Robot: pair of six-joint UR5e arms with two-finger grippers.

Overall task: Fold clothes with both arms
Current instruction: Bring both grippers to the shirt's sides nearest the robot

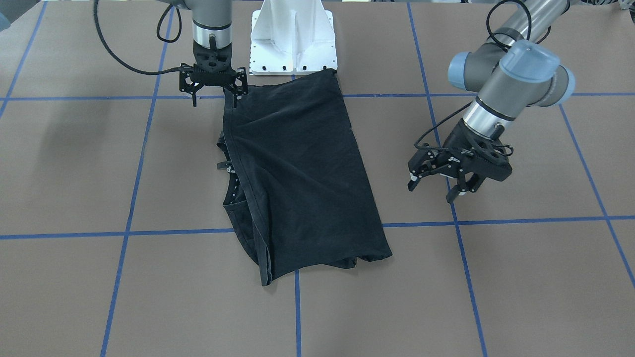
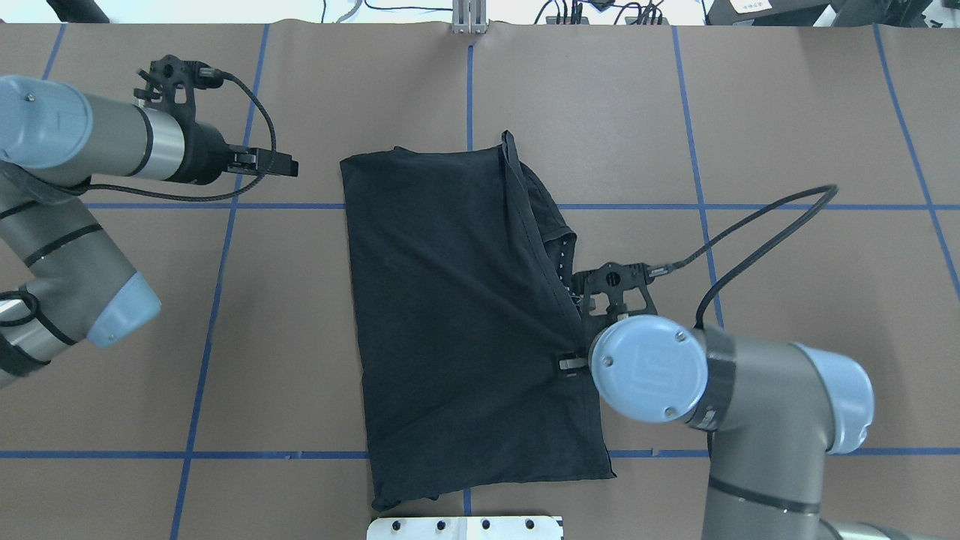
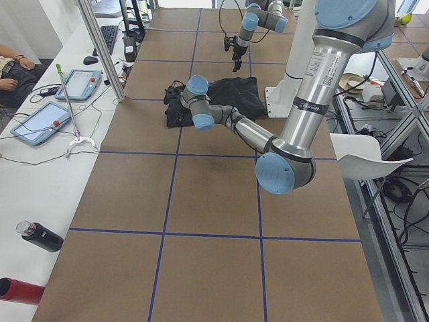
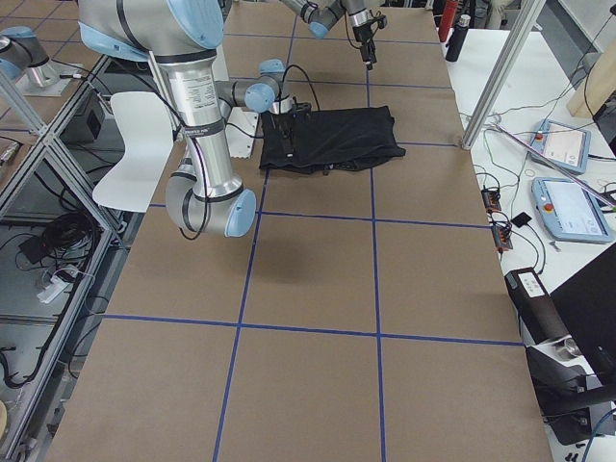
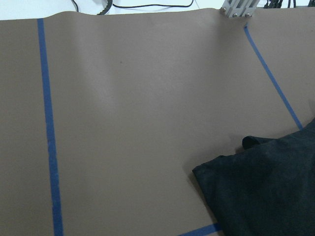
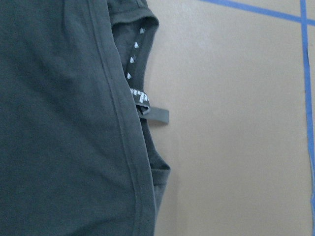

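Note:
The black T-shirt (image 1: 297, 168) (image 2: 450, 315) lies folded lengthways in the middle of the table, its collar and tag (image 6: 155, 114) showing along one long edge. My right gripper (image 1: 214, 100) hangs open over that collar-side edge, nothing held. In the overhead view it is partly hidden under its own wrist. My left gripper (image 1: 431, 191) (image 2: 291, 166) is open and empty, off the shirt's opposite side, clear of the cloth. The left wrist view shows only a corner of the shirt (image 5: 266, 191) on bare table.
The white pedestal base (image 1: 292, 39) stands right behind the shirt's near-robot end. Blue tape lines (image 1: 297, 307) grid the brown table. A side bench with tablets (image 3: 40, 124) and bottles (image 3: 40, 236) runs along the far edge; a person's arm (image 3: 13, 67) rests there.

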